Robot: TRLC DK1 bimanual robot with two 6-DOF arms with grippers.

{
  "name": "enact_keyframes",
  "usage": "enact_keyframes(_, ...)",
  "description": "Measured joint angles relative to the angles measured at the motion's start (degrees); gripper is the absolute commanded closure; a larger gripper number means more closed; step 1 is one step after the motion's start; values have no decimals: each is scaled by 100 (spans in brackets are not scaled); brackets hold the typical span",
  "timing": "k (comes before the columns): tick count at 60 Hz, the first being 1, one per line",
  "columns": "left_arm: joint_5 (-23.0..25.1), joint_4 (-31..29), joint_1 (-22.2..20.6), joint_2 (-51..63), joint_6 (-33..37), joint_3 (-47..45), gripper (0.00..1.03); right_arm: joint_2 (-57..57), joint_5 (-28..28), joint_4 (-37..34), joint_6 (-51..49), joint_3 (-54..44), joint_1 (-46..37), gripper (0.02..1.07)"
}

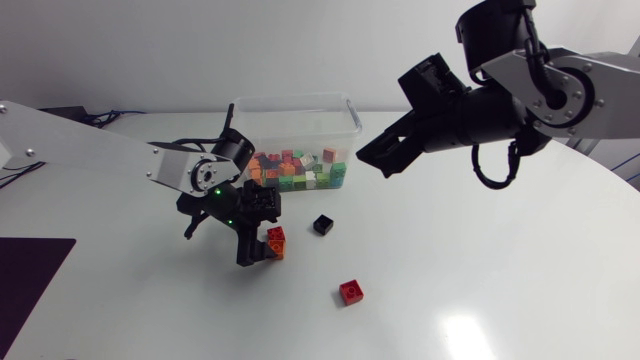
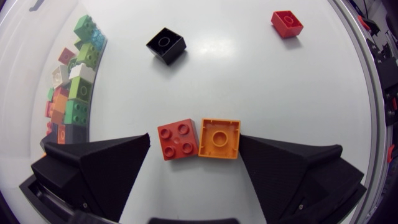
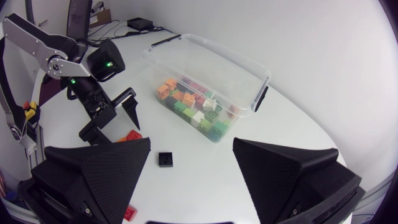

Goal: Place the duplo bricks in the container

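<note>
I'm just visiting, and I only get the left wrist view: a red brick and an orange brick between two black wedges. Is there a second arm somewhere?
Observer: Yes. The right arm comes in from the opposite side. Its right gripper hangs open and empty, raised above the table near the container.
Operator: A container? I see only coloured bits behind something clear at the side.
Observer: That is one wall of it. It is a clear box with no lid on, and the bricks in it cover the floor from side to side. No bare stretch shows.
</note>
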Motion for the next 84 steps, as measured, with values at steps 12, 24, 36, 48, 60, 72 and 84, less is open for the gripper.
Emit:
enact_keyframes(12,-57,-4,0,188,9,146,5,-354,-20,-42,-87,-343,0,11)
enact_keyframes(24,-76,-275,0,385,9,428,16,-520,-109,-83,-109,-549,0,11)
enact_keyframes(36,-72,-713,-2,577,39,662,54,-680,-151,-256,-109,-734,0,11)
enact_keyframes(48,2,-782,-2,575,98,706,68,-802,-153,-656,-315,-1080,157,11)
enact_keyframes(60,177,-927,-76,468,140,667,68,-817,-155,-1117,-1130,-1657,603,10)
enact_keyframes(72,348,-1290,-81,-313,140,623,68,-699,-153,-1241,-2133,-1792,828,7)
enact_keyframes(84,409,-1425,-81,-1342,42,555,68,199,-151,-1222,-3246,-1753,833,7)
